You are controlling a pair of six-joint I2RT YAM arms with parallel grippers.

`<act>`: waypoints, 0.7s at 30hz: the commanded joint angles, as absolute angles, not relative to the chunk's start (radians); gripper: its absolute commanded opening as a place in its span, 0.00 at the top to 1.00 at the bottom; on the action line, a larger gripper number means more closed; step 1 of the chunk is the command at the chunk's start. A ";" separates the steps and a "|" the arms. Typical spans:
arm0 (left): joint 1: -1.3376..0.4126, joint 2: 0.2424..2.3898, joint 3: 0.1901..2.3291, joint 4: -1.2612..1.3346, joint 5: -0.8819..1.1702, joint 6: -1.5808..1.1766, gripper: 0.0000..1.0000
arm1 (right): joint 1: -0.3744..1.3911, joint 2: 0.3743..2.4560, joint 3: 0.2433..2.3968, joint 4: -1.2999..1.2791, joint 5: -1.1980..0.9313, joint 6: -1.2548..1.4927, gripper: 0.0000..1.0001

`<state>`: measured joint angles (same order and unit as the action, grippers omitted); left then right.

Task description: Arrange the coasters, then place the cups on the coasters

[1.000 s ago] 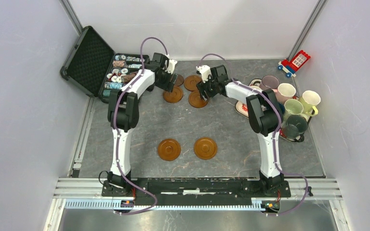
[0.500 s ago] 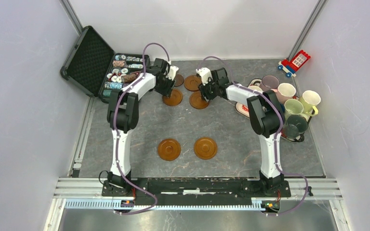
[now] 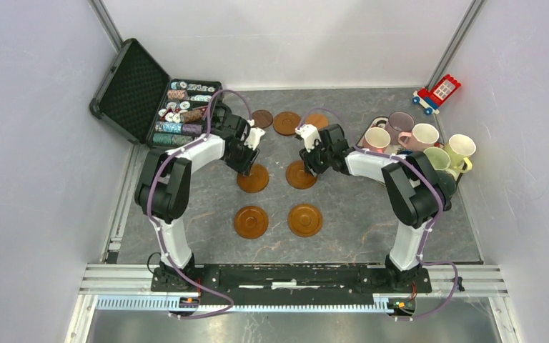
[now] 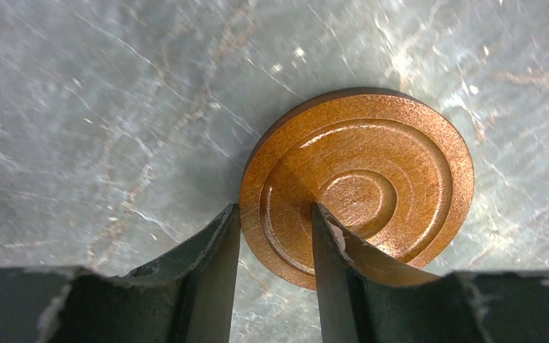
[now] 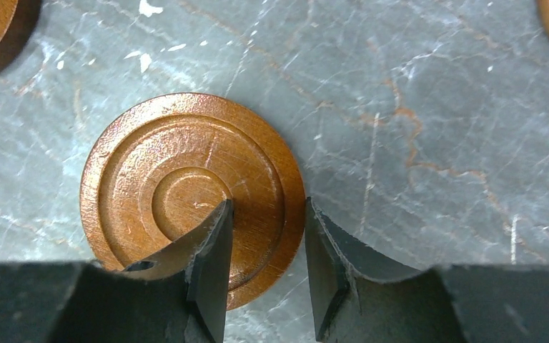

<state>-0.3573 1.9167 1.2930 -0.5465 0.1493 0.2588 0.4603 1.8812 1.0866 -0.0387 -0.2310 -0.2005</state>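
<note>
- Top external view: seven coasters (image 3: 304, 219) counted on the grey table (image 3: 343, 214).
- Three of them in a row level with the black case (image 3: 132, 89), near its right side.
- Left coaster (image 3: 253, 178) and right coaster (image 3: 301, 175) side by side, nearer the arm bases than the case.
- Last pair nearer the bases again, furthest from the case.
- Cups (image 3: 425, 136) bunched on the side of the table opposite the case, well apart from it; none on a coaster yet.
- Left gripper (image 4: 275, 214): pressed together across the rim of the left coaster, one finger on the ringed face, the other just outside the edge.
- Right gripper (image 5: 266, 211): same hold on the right coaster, pinching its rim.
- Handling, as a judgement: stiff wooden discs, light, not fragile.
- Thin and flat to the table, so hard to get a finger under.
- Smooth finish probably slippery — a rim pinch looks like the only workable hold.
- Off-centre pinch likely to let a disc pivot or slip if swung fast.
- Cups by contrast: ceramic, heavier, breakable; best taken by the wall or the handle.
- Wrist views only: finger placement across each rim, ring grooves, scuffed surface.
- Lifted or resting on the table — cannot tell from either wrist view.
- Top view only: full count, the rows forming, the cups and the case; finger contact hidden beneath the wrists.
</note>
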 commanded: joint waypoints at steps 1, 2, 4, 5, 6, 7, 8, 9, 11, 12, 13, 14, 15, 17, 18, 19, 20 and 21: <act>-0.371 1.861 1.192 -0.546 0.181 0.250 0.54 | 0.479 1.862 0.995 -0.078 -0.208 -0.168 0.59; -0.372 1.852 1.175 -0.541 0.177 0.243 0.54 | 0.479 1.861 0.994 -0.078 -0.205 -0.164 0.59; -0.374 1.838 1.155 -0.530 0.176 0.229 0.54 | 0.479 1.860 0.997 -0.079 -0.207 -0.154 0.59; -0.373 1.834 1.151 -0.529 0.181 0.223 0.54 | 0.484 1.857 0.997 -0.077 -0.213 -0.152 0.59; -0.375 1.830 1.149 -0.528 0.184 0.219 0.54 | 0.490 1.853 0.996 -0.076 -0.215 -0.153 0.59; -0.376 1.826 1.148 -0.530 0.187 0.213 0.54 | 0.500 1.846 0.993 -0.075 -0.214 -0.155 0.59; -0.380 1.823 1.147 -0.529 0.190 0.212 0.54 | 0.509 1.841 0.990 -0.075 -0.217 -0.155 0.59; -0.382 1.821 1.146 -0.530 0.189 0.213 0.54 | 0.520 1.838 0.985 -0.076 -0.221 -0.154 0.59; -0.385 1.817 1.144 -0.529 0.187 0.213 0.54 | 0.533 1.834 0.978 -0.077 -0.225 -0.148 0.60; -0.385 1.815 1.143 -0.529 0.186 0.214 0.54 | 0.539 1.832 0.973 -0.078 -0.225 -0.147 0.60; -0.384 1.812 1.142 -0.529 0.186 0.215 0.54 | 0.542 1.829 0.970 -0.077 -0.225 -0.146 0.59; -0.384 1.811 1.141 -0.529 0.184 0.214 0.54 | 0.545 1.825 0.964 -0.077 -0.225 -0.144 0.60; -0.384 1.810 1.140 -0.529 0.184 0.214 0.54 | 0.544 1.820 0.960 -0.077 -0.225 -0.143 0.60; -0.384 1.810 1.141 -0.529 0.184 0.212 0.54 | 0.545 1.814 0.953 -0.081 -0.225 -0.144 0.60; -0.385 1.809 1.144 -0.529 0.185 0.210 0.53 | 0.544 1.812 0.953 -0.085 -0.222 -0.146 0.60; -0.384 1.807 1.148 -0.529 0.184 0.206 0.52 | 0.544 1.810 0.955 -0.093 -0.216 -0.147 0.59; -0.384 1.805 1.153 -0.531 0.184 0.201 0.50 | 0.545 1.807 0.960 -0.100 -0.213 -0.151 0.56; -0.384 1.802 1.165 -0.534 0.184 0.198 0.46 | 0.542 1.805 0.966 -0.107 -0.210 -0.152 0.53</act>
<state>-0.3759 1.8259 1.1641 -0.4919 0.1665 0.2527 0.5388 1.8130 0.9886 0.0036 -0.2256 -0.1528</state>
